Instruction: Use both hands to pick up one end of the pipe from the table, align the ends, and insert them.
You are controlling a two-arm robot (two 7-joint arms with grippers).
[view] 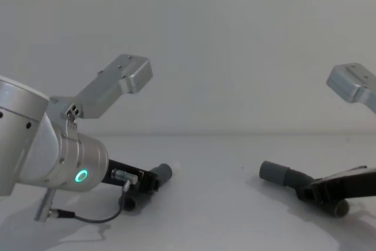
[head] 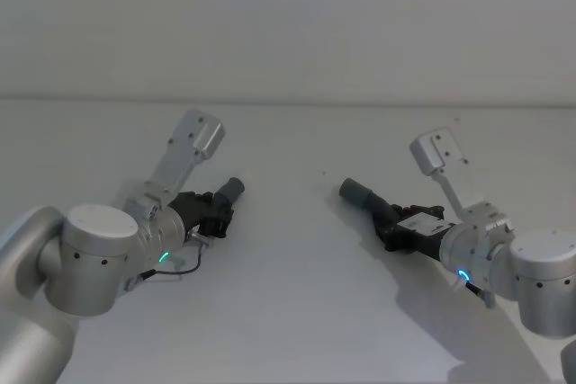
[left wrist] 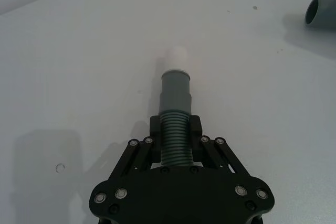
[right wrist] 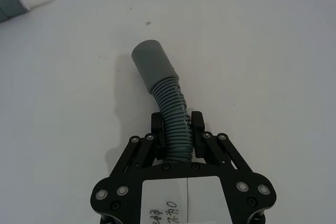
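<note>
Left end effector (left wrist: 175,127) grips white-tipped hose (left wrist: 175,92) — right end effector (right wrist: 177,124) grips plain-cuffed hose (right wrist: 153,64)

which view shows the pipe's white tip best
Left wrist view: the white tip sticks out of the cuff ahead of the left pincer. Right wrist view catches it at an edge; in head and chest views it's too small to tell.
</note>
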